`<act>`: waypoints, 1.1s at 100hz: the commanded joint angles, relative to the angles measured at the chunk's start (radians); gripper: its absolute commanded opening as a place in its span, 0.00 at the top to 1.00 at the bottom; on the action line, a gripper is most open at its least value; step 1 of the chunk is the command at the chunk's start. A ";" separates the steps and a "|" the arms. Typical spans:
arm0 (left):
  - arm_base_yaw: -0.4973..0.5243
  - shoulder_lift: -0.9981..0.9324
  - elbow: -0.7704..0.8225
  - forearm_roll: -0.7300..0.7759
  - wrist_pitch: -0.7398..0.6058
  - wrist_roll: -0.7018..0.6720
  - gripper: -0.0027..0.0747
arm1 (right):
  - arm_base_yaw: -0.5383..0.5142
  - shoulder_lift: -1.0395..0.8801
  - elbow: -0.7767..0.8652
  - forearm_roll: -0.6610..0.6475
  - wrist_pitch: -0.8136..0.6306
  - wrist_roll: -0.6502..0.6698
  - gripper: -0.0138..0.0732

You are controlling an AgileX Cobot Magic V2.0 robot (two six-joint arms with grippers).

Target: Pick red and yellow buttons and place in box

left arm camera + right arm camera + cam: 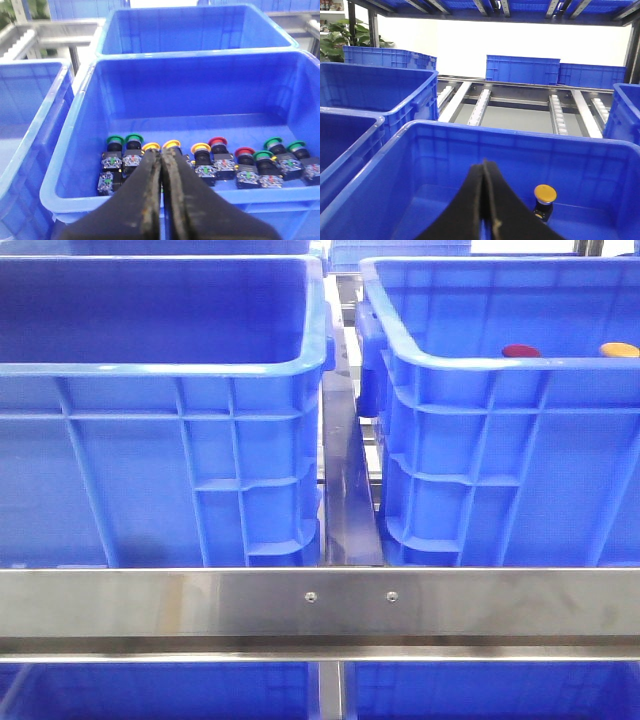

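Several push buttons with yellow (200,148), red (218,142) and green caps stand in a row inside a blue crate (200,95). My left gripper (161,151) hangs shut and empty above that crate's near rim, its tips in line with two yellow caps. My right gripper (484,162) is shut and empty over the box (520,155), where one yellow button (545,193) stands just beside the fingers. In the front view a red cap (520,351) and a yellow cap (619,349) peek over the right crate's (500,420) rim. Neither gripper shows there.
A second blue crate (160,310) stands left of a narrow gap in the front view. A steel rail (320,600) crosses in front. More crates (375,90) and roller tracks (480,105) lie beyond the box. Another crate (190,30) sits behind the button crate.
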 commanded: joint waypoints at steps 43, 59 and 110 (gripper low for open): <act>0.006 -0.295 0.430 0.032 -0.352 -0.009 0.99 | -0.006 0.001 -0.025 0.102 0.032 -0.007 0.92; 0.010 -0.295 0.488 0.034 -0.402 -0.009 0.99 | -0.006 0.001 -0.022 0.102 0.032 -0.007 0.92; 0.010 -0.295 0.546 0.034 -0.505 -0.009 0.99 | -0.006 0.001 -0.022 0.102 0.032 -0.007 0.92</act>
